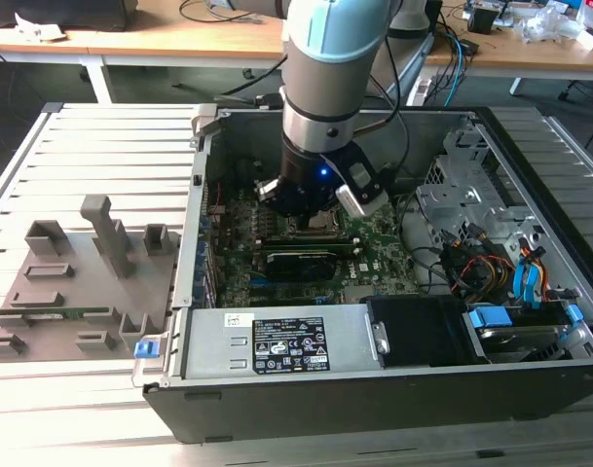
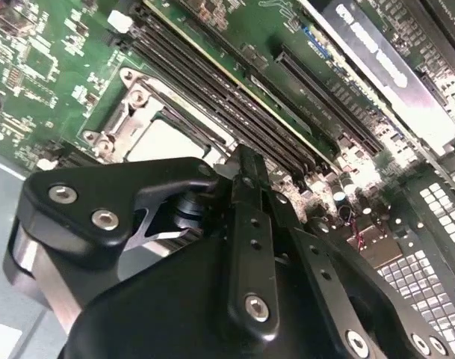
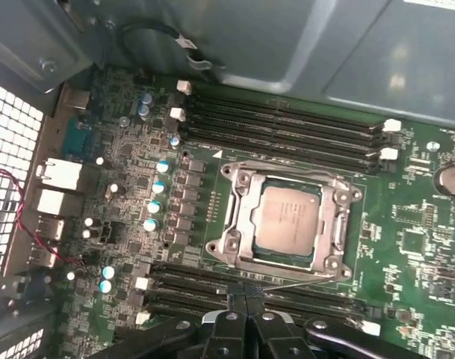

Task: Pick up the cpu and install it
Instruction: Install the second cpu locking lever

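The cpu (image 3: pixel 288 218) already lies in the socket frame (image 3: pixel 238 224) on the motherboard (image 3: pixel 406 232), inside the open computer case (image 1: pixel 306 355). Your gripper (image 3: pixel 246 318) hovers just beside the socket over the memory slots (image 3: pixel 287 138), fingers pressed together and grasping nothing. Check, I'd judge, that the chip sits flat and square.

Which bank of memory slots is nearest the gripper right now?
The memory slot bank beside the gripper, in the first wrist view; the other bank lies beyond the cpu.
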Available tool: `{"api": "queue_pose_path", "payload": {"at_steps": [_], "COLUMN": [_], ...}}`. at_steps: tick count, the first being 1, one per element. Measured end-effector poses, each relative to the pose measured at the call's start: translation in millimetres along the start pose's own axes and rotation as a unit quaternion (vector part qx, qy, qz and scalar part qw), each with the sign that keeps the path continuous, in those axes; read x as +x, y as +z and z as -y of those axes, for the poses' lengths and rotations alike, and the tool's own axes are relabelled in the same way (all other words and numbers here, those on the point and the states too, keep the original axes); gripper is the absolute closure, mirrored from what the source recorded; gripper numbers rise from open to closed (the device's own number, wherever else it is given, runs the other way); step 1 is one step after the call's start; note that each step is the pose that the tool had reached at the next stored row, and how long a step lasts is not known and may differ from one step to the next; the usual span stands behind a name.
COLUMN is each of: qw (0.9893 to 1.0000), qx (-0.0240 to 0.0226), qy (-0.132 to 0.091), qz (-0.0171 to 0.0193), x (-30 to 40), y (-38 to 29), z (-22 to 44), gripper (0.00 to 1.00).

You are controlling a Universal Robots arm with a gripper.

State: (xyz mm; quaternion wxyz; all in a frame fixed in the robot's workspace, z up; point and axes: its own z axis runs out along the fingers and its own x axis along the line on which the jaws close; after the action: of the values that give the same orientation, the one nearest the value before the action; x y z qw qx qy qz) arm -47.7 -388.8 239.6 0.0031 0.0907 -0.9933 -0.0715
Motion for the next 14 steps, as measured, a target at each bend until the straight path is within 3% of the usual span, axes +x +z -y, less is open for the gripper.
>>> {"api": "queue_pose_path", "payload": {"at_steps": [6,9,10,14], "qw": [1.0000,1.0000,1.0000,0.9998], "qx": [-0.0051,-0.0062,-0.0076,-0.0203], "qy": [0.000,0.000,0.000,0.000], "qz": [0.0009,0.0011,0.0014,0.0037], "x": [15.2,16.4,16.5,17.1], "y": [17.1,24.2,30.8,37.5], "z": [-0.4,-0.6,-1.4,-2.2], "gripper": [0.89,0.89,0.89,0.89]}}
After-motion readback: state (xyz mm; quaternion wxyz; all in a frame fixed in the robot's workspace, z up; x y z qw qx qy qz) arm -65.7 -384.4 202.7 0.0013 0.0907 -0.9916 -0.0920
